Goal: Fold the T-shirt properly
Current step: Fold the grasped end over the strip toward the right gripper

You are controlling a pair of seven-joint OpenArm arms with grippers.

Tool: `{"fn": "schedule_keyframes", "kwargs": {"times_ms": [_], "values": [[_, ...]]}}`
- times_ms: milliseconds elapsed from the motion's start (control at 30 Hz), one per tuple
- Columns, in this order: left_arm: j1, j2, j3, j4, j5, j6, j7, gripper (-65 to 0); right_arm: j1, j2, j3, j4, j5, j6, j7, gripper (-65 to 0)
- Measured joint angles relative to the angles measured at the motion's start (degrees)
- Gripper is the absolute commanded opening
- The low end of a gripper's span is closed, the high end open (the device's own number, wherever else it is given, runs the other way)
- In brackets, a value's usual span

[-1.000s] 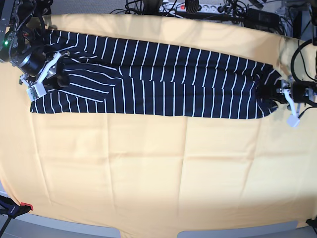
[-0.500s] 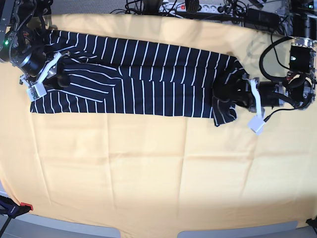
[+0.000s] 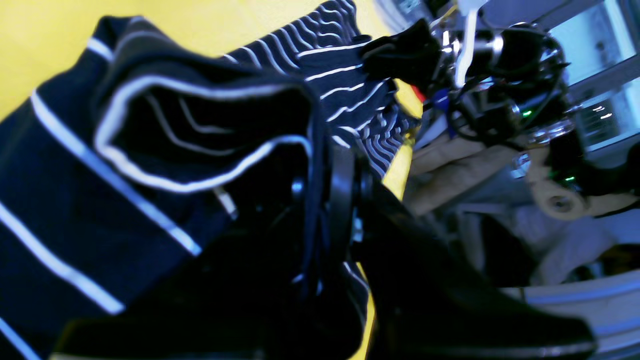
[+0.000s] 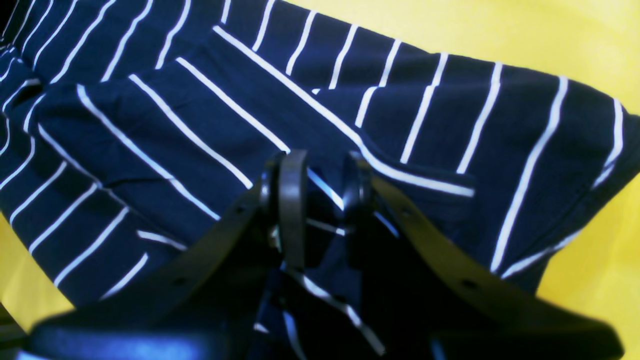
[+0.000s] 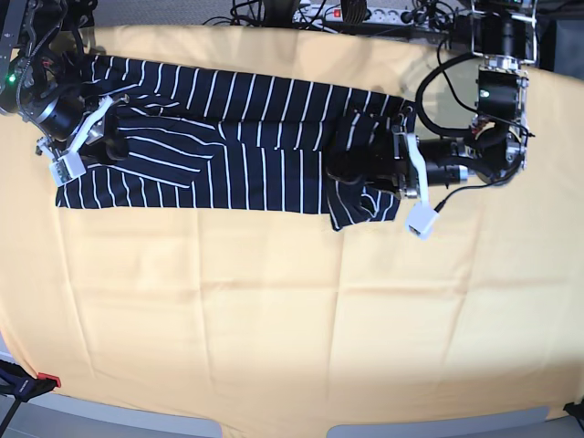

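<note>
The T-shirt (image 5: 255,137), dark navy with thin white stripes, lies stretched along the far side of the table. In the base view my left gripper (image 5: 354,169) is shut on the shirt's right end and holds it lifted and doubled back over the body, near the middle. The left wrist view shows its black fingers (image 3: 340,170) clamped on bunched T-shirt (image 3: 75,200) cloth. My right gripper (image 5: 108,146) is part open over the shirt's left end. In the right wrist view the T-shirt (image 4: 175,125) lies unpinched beneath that gripper's (image 4: 325,200) parted fingers.
A plain yellow-orange cloth (image 5: 292,301) covers the table. Cables and a power strip (image 5: 333,13) run along the back edge. A red-tipped clamp (image 5: 41,380) sits at the front left corner. My right arm's body (image 3: 500,75) shows beyond the shirt in the left wrist view.
My left gripper has travelled leftward in the base view, dragging the shirt's right end over the body, so the shirt is shorter. The right gripper has held still.
</note>
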Motion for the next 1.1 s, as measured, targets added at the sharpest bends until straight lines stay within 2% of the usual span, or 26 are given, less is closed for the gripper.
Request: {"fn": "schedule_keyframes", "kwargs": {"times_ms": [133, 200, 300, 333, 367, 533, 600, 633, 667, 700, 767, 800, 867, 900, 967, 1033, 1100], "values": [[0.66, 2.16, 0.00, -0.07, 0.31, -0.28, -0.04, -64.2, 0.02, 0.02, 0.00, 0.00, 0.00, 0.00, 0.00, -49.7], [1.16, 2.73, 0.00, -0.07, 0.28, -0.31, -0.07, -53.2, 0.02, 0.00, 0.00, 0.00, 0.00, 0.00, 0.00, -49.7], [1.57, 4.09, -0.02, -0.09, 0.31, -0.44, 0.11, -31.2, 0.02, 0.00, 0.00, 0.00, 0.02, 0.00, 0.00, -49.7], [1.53, 4.61, -0.04, -0.09, 0.28, -0.42, -0.04, -27.0, 0.02, 0.00, 0.00, 0.00, 0.00, 0.00, 0.00, -49.7], [1.40, 5.27, -0.04, -0.09, 0.17, -0.44, -0.26, -25.8, 0.02, 0.00, 0.00, 0.00, -0.02, 0.00, 0.00, -49.7], [1.42, 6.58, -0.04, -0.09, -0.09, 2.84, -0.44, -26.0, 0.02, 0.02, 0.00, 0.00, 0.00, 0.00, 0.00, -49.7], [1.40, 6.58, -0.13, -0.09, -0.09, 2.19, -0.46, -26.0, 0.02, 0.00, 0.00, 0.00, 0.00, 0.00, 0.02, -49.7], [1.42, 6.62, -0.48, -0.09, -0.07, 0.61, -0.42, -26.5, 0.02, 0.02, 0.00, 0.00, 0.00, 0.00, 0.00, -49.7], [1.40, 6.62, -1.01, -0.09, -0.09, -1.18, -0.39, -30.3, 0.02, 0.02, 0.00, 0.00, 0.00, 0.00, 0.00, -49.7], [1.40, 6.67, -1.97, -0.09, -0.11, -2.47, -0.46, -37.3, 0.07, 0.02, 0.00, 0.00, -0.02, 0.02, 0.00, -49.7], [1.40, 6.73, -4.61, -0.09, 1.07, -4.22, -2.60, -58.5, 0.44, 0.00, 0.00, 0.02, -0.17, 0.63, -0.02, -49.7], [1.38, 6.73, -5.86, -0.04, 4.42, -4.39, -4.31, -65.0, 0.85, -0.02, 0.00, 0.24, -0.20, 0.61, -0.02, -49.7], [1.49, 6.43, -7.21, -0.04, 12.55, -3.96, -5.88, -65.0, 2.23, 0.00, 0.00, 1.25, -0.24, 0.59, -0.02, -49.3], [2.01, 6.27, -7.13, -0.04, 16.02, -3.21, -7.43, -65.0, 3.21, 0.00, 0.00, 1.62, -0.22, 0.35, 0.00, -47.2], [3.19, 6.29, -6.23, -0.04, 20.52, -1.27, -10.05, -65.0, 4.96, 0.02, 0.02, 1.97, -0.44, -0.68, 0.02, -38.1], [4.26, 6.45, -4.90, -0.04, 25.97, -1.07, -12.35, -65.0, 6.03, 0.04, 0.07, 1.99, -3.80, -0.92, -0.26, -28.4], [5.51, 6.54, -3.96, -0.04, 30.69, -1.07, -14.88, -65.0, 6.75, 0.02, 0.04, 1.99, -8.02, -3.54, -2.71, -26.2]]}}
